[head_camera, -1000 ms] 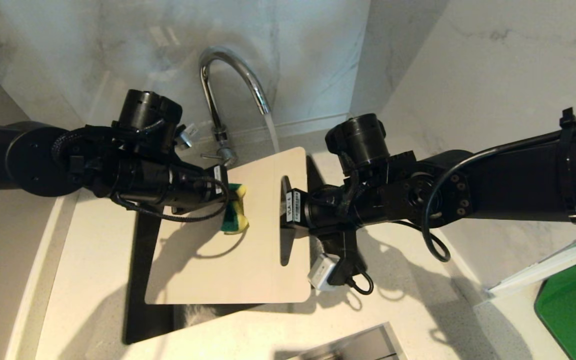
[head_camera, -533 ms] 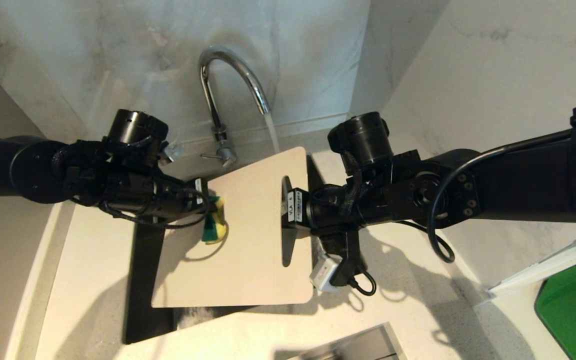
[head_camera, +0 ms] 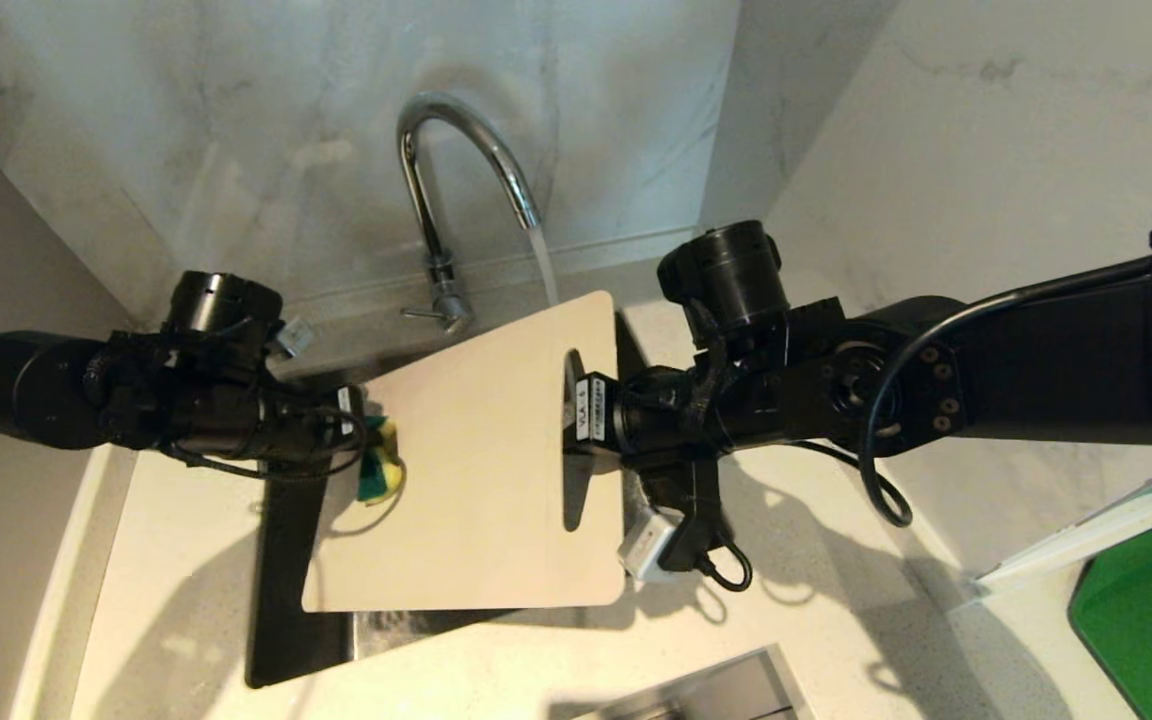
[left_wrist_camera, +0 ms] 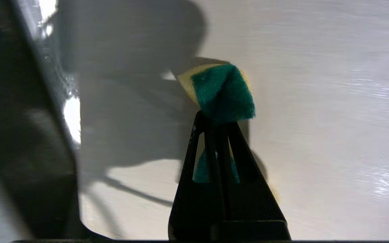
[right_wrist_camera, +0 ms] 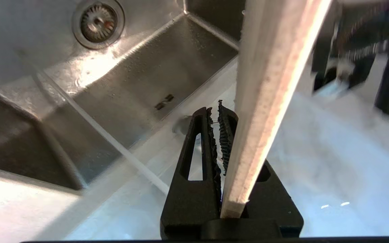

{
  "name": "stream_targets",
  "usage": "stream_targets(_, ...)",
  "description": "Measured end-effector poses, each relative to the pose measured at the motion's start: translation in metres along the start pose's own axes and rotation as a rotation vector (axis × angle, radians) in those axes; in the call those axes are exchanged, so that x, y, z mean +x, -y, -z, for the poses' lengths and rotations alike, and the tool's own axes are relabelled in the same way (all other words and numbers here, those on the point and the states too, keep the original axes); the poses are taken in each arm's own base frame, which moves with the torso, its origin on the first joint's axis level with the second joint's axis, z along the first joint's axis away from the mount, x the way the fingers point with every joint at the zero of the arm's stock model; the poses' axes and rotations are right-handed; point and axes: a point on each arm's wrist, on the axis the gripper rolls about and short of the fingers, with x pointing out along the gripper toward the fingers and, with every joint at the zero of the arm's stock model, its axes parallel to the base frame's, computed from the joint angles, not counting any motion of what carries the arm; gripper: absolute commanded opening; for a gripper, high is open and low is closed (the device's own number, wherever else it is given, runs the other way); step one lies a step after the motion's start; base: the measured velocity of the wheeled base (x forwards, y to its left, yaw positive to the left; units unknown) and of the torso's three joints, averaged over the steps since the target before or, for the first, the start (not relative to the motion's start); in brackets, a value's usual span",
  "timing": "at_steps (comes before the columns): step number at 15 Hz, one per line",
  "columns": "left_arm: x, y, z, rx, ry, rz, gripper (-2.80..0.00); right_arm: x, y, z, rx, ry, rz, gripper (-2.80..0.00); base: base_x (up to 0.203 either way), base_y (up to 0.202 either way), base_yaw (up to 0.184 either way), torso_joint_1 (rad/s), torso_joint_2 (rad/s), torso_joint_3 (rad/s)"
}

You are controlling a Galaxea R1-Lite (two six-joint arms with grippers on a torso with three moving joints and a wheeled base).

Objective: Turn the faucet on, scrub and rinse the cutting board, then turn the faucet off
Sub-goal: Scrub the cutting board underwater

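Water (head_camera: pixel 544 262) runs from the chrome faucet (head_camera: pixel 456 150) into the sink behind the cream cutting board (head_camera: pixel 476 480). The board is held tilted over the sink (head_camera: pixel 286 600). My right gripper (head_camera: pixel 576 420) is shut on the board's short end beside the handle slot (head_camera: pixel 573 500). In the right wrist view the board's edge (right_wrist_camera: pixel 272 84) runs between the fingers of the right gripper (right_wrist_camera: pixel 215 111). My left gripper (head_camera: pixel 364 455) is shut on a green and yellow sponge (head_camera: pixel 379 472) pressed on the board near its left edge. The left wrist view shows the left gripper (left_wrist_camera: pixel 214 118), the sponge (left_wrist_camera: pixel 221 91) and the board (left_wrist_camera: pixel 316 101).
The steel sink basin (right_wrist_camera: pixel 130 77) with its drain (right_wrist_camera: pixel 98 22) lies below the board. The faucet's small lever (head_camera: pixel 426 313) points left at its base. A bright green board (head_camera: pixel 1151 610) lies on the counter at the far right. Marble walls stand close behind.
My left gripper has dragged the sponge leftwards across the board, from near its middle to its left edge. The right gripper and the board have stayed almost still.
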Motion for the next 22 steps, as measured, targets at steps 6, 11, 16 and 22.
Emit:
stream_targets(6, -0.003, -0.058, -0.004, -0.051, -0.027, -0.047, -2.80, 0.003, -0.002, -0.001, 0.012, -0.027, 0.016, -2.80, 0.000, 0.000, 0.000, 0.000, 0.00, 0.000)
stream_targets(11, -0.006, -0.073, -0.009, -0.057, 0.001, -0.056, -2.80, 0.001, -0.002, -0.002, 0.013, -0.028, 0.015, -2.80, 0.000, 0.000, 0.000, 0.000, 0.00, 0.000)
stream_targets(16, -0.014, -0.003, 0.011, 0.026, -0.029, 0.085, -2.80, 0.002, -0.003, -0.002, 0.013, -0.028, 0.011, -2.80, 0.000, 0.000, 0.000, 0.000, 0.00, 0.000)
stream_targets(22, -0.046, 0.094, 0.046, 0.086, -0.064, 0.221, -2.80, -0.001, -0.002, -0.001, 0.012, -0.033, 0.013, -2.80, 0.000, 0.000, 0.000, 0.000, 0.00, 0.000)
